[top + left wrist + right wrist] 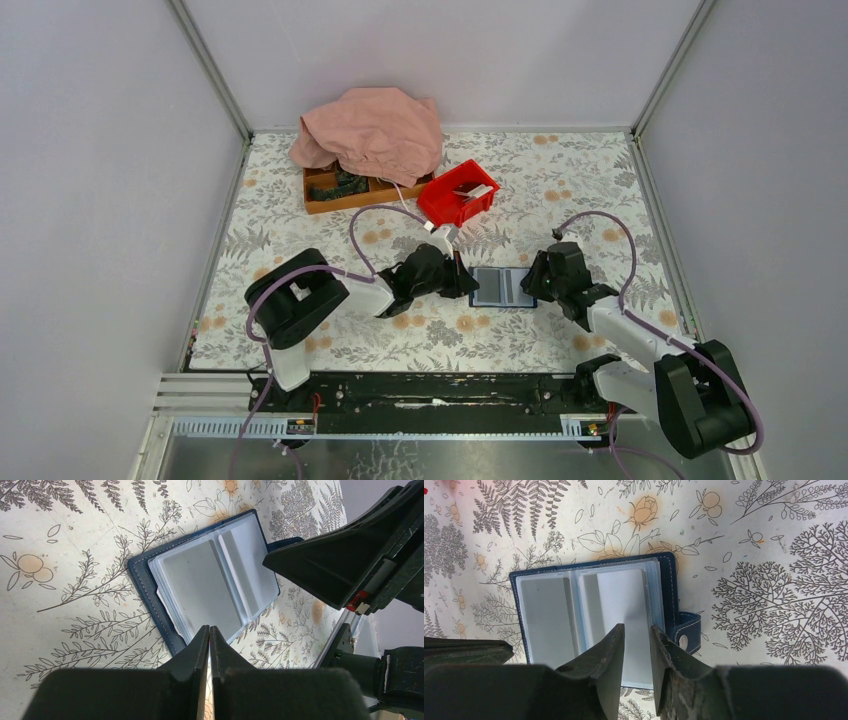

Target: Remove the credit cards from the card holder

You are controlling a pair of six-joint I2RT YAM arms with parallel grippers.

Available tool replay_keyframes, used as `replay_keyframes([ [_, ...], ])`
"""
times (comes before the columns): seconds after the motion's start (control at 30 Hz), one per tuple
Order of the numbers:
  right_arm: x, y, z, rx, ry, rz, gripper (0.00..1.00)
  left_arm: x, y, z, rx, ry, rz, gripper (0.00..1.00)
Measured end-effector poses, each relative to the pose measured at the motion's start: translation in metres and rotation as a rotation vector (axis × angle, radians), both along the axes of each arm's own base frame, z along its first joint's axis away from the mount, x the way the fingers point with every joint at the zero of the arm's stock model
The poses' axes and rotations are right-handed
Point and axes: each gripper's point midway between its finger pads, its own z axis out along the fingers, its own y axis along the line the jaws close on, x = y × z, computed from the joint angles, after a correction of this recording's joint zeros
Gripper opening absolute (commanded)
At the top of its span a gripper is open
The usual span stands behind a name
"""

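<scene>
The card holder is lying open on the tabletop, its clear sleeves facing up and showing pale; I cannot tell whether cards are sitting in them. My left jaws are pressing shut on nothing at its left edge. My right jaws are hanging slightly parted over its right page, gripping nothing. Farther back, a red bin is holding a pale flat piece, and a cloth is half covering a wooden tray with dark bits inside.
</scene>
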Motion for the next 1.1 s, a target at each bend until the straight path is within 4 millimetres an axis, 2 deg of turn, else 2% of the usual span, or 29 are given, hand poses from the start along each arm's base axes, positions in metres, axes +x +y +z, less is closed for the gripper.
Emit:
replay_keyframes([
  [0.63, 0.0, 0.001, -0.006, -0.003, 0.014, 0.004, 0.41, 0.0, 0.0, 0.0, 0.0, 0.0, -0.001, 0.09],
  [1.1, 0.006, 0.011, -0.004, 0.032, -0.006, 0.041, 0.47, -0.001, 0.0, -0.002, 0.002, 0.004, -0.004, 0.09],
])
